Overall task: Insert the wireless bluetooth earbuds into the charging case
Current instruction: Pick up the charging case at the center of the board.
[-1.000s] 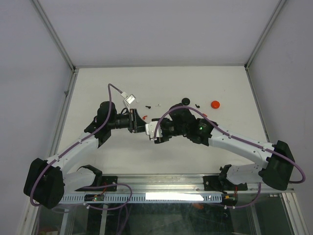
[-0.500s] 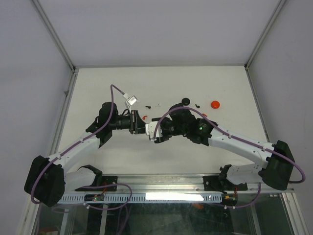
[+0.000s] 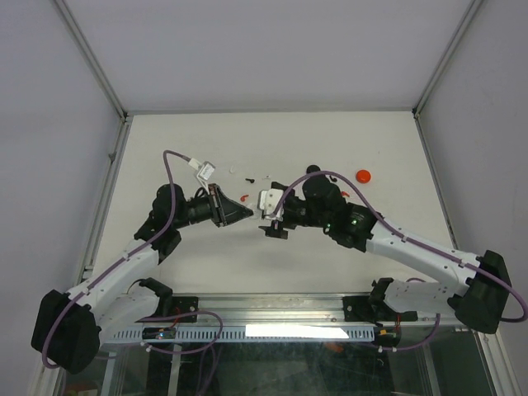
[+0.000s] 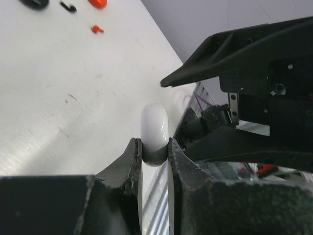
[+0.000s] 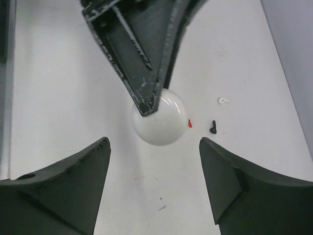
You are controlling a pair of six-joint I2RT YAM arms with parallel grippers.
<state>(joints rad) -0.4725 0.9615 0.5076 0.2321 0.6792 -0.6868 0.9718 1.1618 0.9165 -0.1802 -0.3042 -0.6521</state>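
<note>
Your earbuds lie loose on the table (image 3: pixel 165 140). In the right wrist view a white earbud (image 5: pixel 223 100) and a black earbud (image 5: pixel 212 127) rest near each other on the bare top. A red earbud (image 5: pixel 190 124) shows right at the rim of the white case (image 5: pixel 164 125) — you cannot tell from that angle whether the two touch. The overhead view puts these three just beyond the grippers.

Your left wrist view shows two more, further off. A second black earbud (image 4: pixel 68 6) lies between the black case (image 4: pixel 34 2) and the red case (image 4: pixel 98 2). A second red earbud (image 4: pixel 97 29) sits a little nearer, apart from both.

The white case itself is in your left gripper (image 4: pixel 154 143). The two fingers are pinched in tight on its thin edge, so the case stands edge-on between the pads (image 4: pixel 172 147).

Your right gripper (image 5: pixel 154 142) faces it nose to nose near the middle of the table — jaws spread wide, one finger (image 5: pixel 73 171) out to each side of the case, touching nothing and holding nothing.
</note>
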